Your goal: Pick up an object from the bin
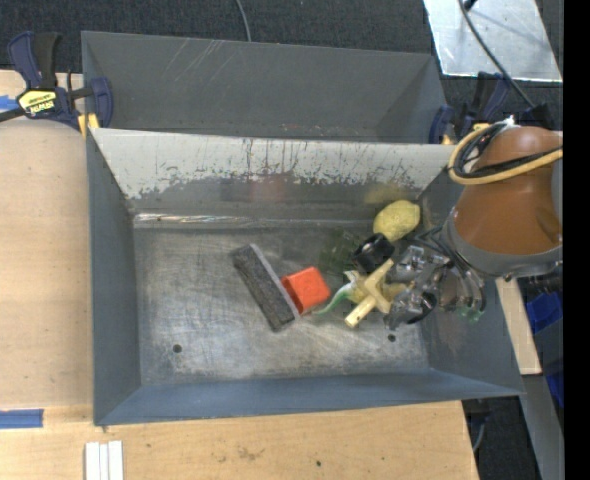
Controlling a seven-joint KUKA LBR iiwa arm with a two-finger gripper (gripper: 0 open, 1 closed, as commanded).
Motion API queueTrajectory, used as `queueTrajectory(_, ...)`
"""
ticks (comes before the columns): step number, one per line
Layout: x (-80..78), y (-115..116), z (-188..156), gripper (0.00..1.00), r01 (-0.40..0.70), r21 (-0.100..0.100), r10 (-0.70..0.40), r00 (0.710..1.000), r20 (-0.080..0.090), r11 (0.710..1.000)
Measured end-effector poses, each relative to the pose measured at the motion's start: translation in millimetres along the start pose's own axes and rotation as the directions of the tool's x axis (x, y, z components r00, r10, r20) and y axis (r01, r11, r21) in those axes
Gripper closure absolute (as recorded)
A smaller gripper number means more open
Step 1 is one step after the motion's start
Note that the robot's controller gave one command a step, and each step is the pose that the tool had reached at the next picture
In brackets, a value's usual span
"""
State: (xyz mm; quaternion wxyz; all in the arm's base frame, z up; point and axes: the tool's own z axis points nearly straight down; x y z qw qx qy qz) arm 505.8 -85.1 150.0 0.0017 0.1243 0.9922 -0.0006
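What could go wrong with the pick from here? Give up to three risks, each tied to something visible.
1. The pincer sits by the bin's sloping right wall; it might scrape it.
2. The pale yellow piece beside the pincer lies heaped with a green bit and a black bit, so a grasp may drag neighbours or slip.
3. A sideways push could shove the heap against the orange block next to it.
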Motion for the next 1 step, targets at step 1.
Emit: queueTrajectory(1,12.5,-2.3,-80.4,1.00,-0.055,0.000,0.055,0.998,-0.004,0.998)
